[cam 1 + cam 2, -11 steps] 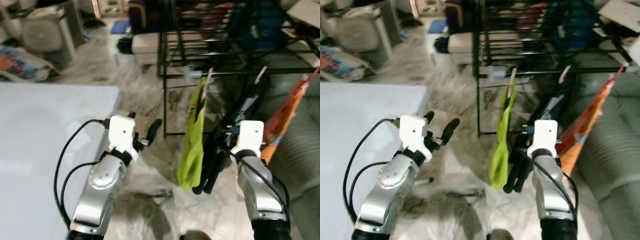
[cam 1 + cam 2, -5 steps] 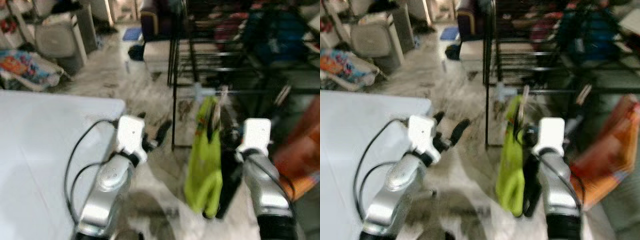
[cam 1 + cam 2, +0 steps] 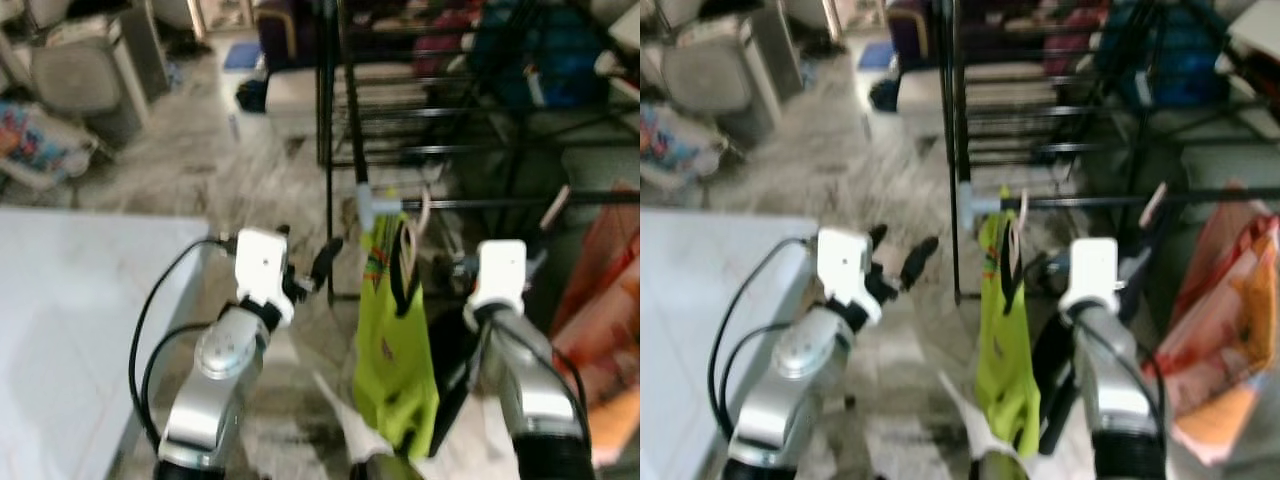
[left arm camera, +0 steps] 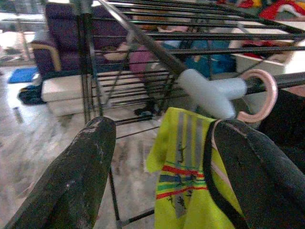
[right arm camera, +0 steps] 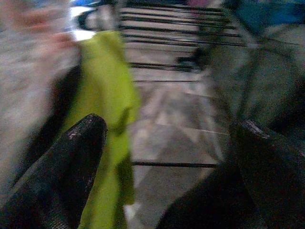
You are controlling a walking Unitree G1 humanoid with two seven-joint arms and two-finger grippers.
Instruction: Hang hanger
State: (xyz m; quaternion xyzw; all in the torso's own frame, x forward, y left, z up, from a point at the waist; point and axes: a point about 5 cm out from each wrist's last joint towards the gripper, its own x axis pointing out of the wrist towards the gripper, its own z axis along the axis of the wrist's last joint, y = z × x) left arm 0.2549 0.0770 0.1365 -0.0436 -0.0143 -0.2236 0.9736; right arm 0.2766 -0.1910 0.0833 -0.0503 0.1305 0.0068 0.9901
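A yellow-green vest (image 3: 392, 340) hangs on a pink hanger (image 4: 261, 93) hooked over a black rail of the drying rack (image 3: 480, 203), next to a grey joint (image 4: 209, 93). My left gripper (image 3: 305, 262) is open and empty, just left of the vest and apart from it. The right arm (image 3: 500, 280) is raised on the vest's right side. In the right wrist view my right gripper (image 5: 167, 129) is open with nothing between its fingers, and the vest (image 5: 107, 109) lies beside one finger.
A white table (image 3: 60, 330) fills the near left. An orange bag (image 3: 605, 300) and a dark garment (image 3: 452, 360) hang to the right of the vest. A grey appliance (image 3: 75, 75) and clutter stand at the far left on the marble floor.
The camera has swung and steadied, so the rack and vest sit closer and more central. Both arms have moved across at about the same height; the vest stays on the rail.
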